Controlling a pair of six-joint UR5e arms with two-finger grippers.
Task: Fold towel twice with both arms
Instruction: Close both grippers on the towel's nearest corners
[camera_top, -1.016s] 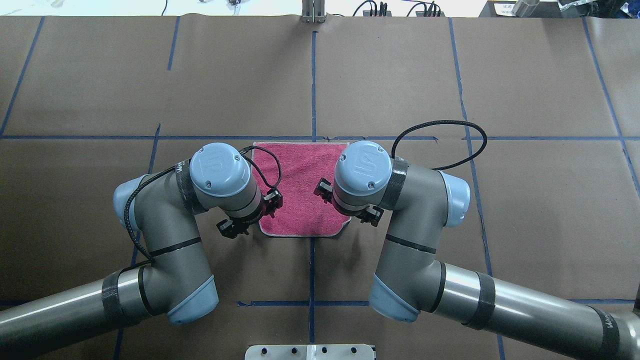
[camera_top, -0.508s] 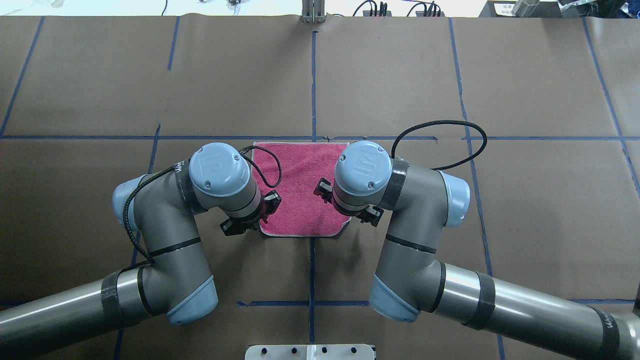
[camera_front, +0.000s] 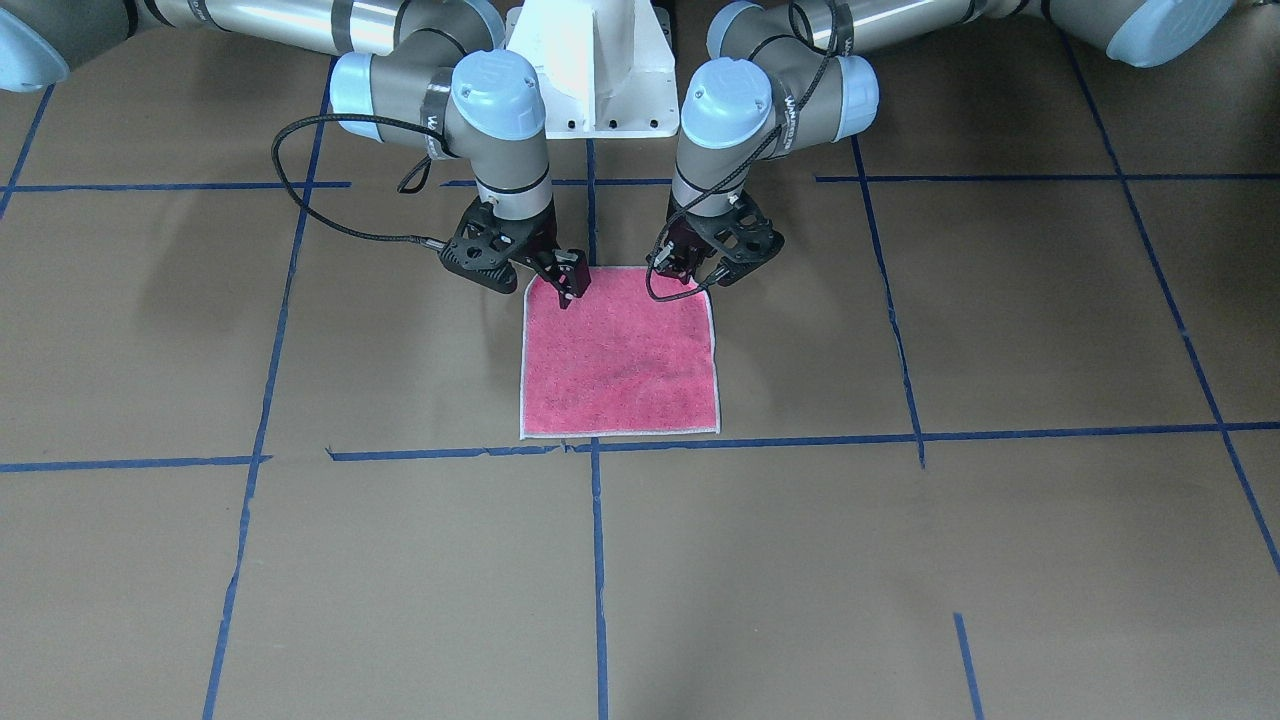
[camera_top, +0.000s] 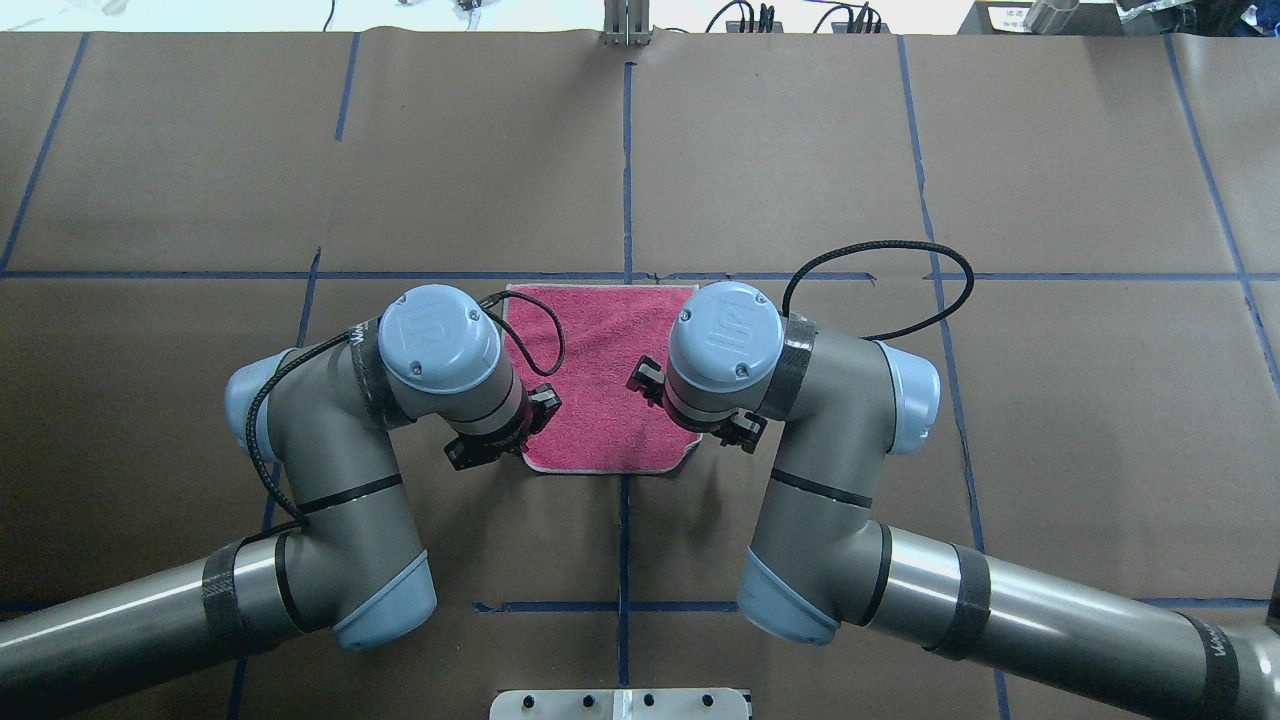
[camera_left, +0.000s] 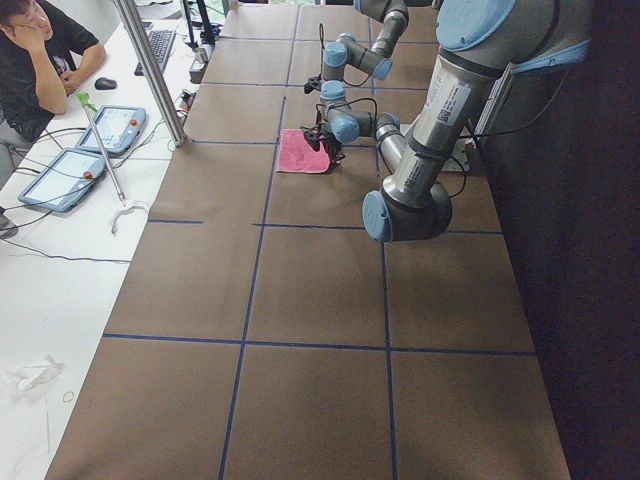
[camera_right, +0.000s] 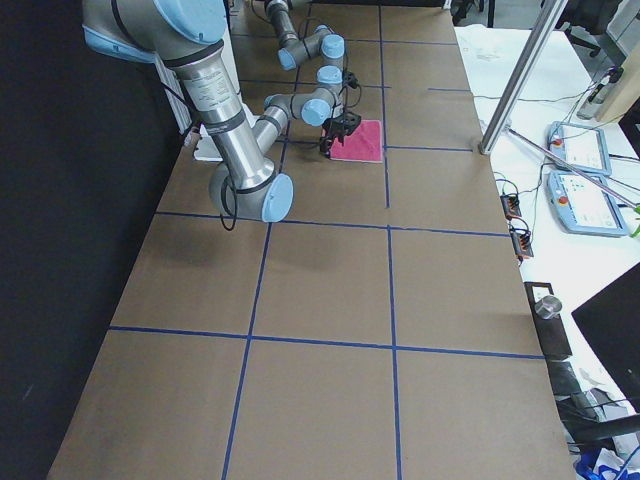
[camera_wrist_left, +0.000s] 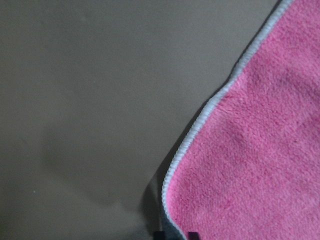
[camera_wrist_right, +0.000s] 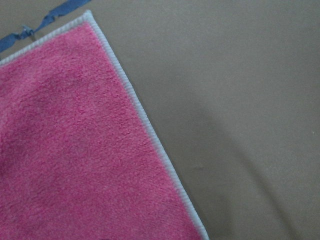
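Note:
The towel (camera_front: 620, 350) lies flat on the brown table, pink-red face up, with a whitish border; it also shows in the overhead view (camera_top: 600, 350). My left gripper (camera_front: 692, 278) is at the towel's corner nearest the robot on my left and looks shut on it. In the left wrist view that corner (camera_wrist_left: 172, 227) is slightly raised and shows a grey underside between dark fingertips. My right gripper (camera_front: 566, 286) is open above the other near corner. From overhead both wrists hide the fingers. The right wrist view shows the towel (camera_wrist_right: 75, 150) and its edge, the table and some blue tape.
Blue tape lines (camera_front: 760, 438) divide the brown paper table. The white pedestal base (camera_front: 595, 70) stands behind the towel. A metal post (camera_left: 150, 70), tablets (camera_left: 115, 128) and a seated person (camera_left: 40, 55) are past the table's far edge.
My left gripper's black parts have drawn closer together. The right arm and the towel have not moved.

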